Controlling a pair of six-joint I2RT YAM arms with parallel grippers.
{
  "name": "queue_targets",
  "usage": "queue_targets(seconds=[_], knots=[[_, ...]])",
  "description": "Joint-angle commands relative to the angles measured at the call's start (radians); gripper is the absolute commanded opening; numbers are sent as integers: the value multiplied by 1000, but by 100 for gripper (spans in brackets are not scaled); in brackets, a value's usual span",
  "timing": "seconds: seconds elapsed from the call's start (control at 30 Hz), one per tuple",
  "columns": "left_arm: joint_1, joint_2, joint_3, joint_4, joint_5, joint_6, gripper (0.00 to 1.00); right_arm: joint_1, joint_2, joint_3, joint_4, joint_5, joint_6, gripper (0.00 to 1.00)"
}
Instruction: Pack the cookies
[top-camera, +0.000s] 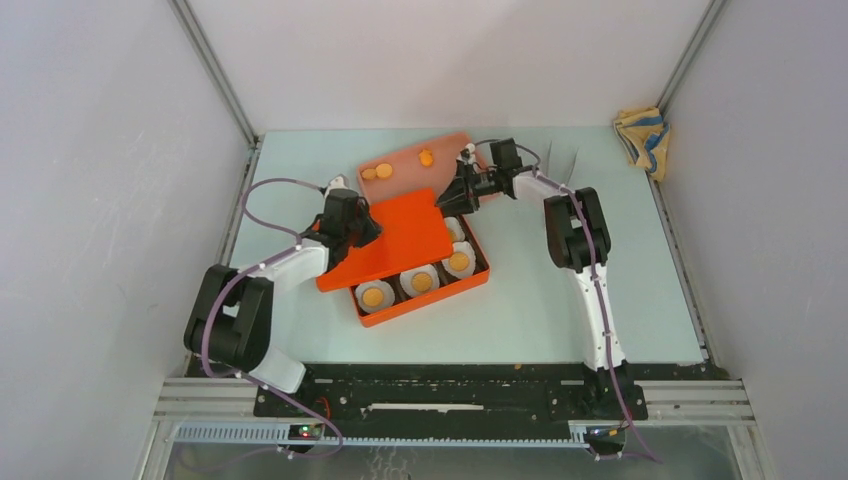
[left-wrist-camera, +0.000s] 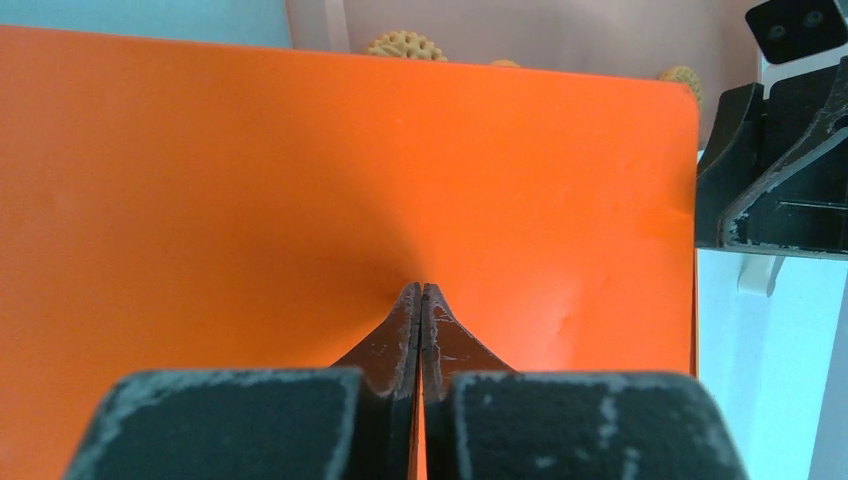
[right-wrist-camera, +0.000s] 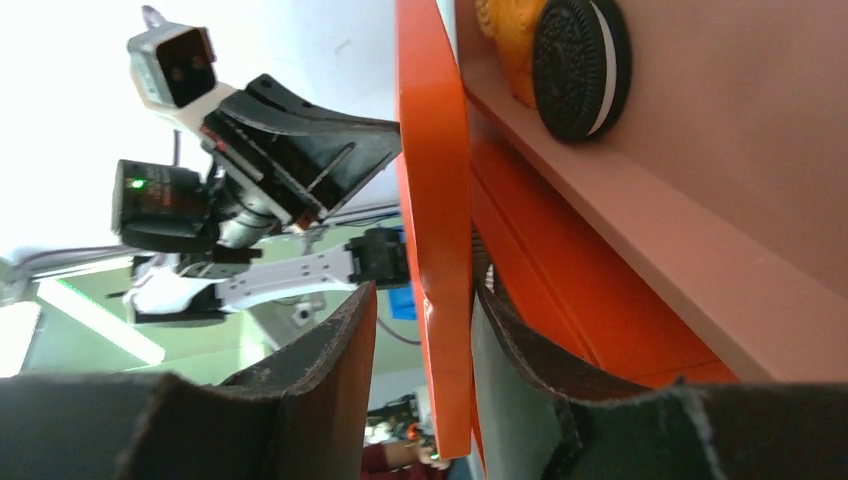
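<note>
End effectors (top-camera: 367, 228) (top-camera: 455, 196), two, on one lid (top-camera: 395, 242)

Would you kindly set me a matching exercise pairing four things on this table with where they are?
1 orange lid
2 pink tray
3 yellow cloth
4 paper cups

A inside the orange box
B far right corner of the table
C behind the box, holding loose cookies
D edge straddled by the right claw

Pairs: 1-D, 2-C, 3-B, 4-A
</note>
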Motion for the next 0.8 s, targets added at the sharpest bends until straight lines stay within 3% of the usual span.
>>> queue_targets(seconds=[0.0, 0.07, 0.23, 0.37, 0.43, 0.6, 0.77], knots=[[-13, 54, -34, -102, 35, 21, 0, 83, -35, 151, -560, 120, -435, 47], [-13, 55, -38, -95, 37, 19, 0, 104, -57, 166, -660, 200, -520, 47], [-13, 61, -37, -85, 56, 17, 0, 148, -134, 99, -699, 372, -555, 43], [-13, 59, -38, -77, 72, 17, 0, 184, -152, 71, -692, 440, -548, 33], [-13, 51, -37, -77, 79, 18, 0, 192, -166, 52, -659, 460, -520, 23], [-13, -89, -46, -130, 70, 21, 0, 180, -257, -80, -443, 409, -399, 8], [-18, -352, -17, -302, 5, 60, 0, 114, -323, -146, -292, 235, -267, 5]])
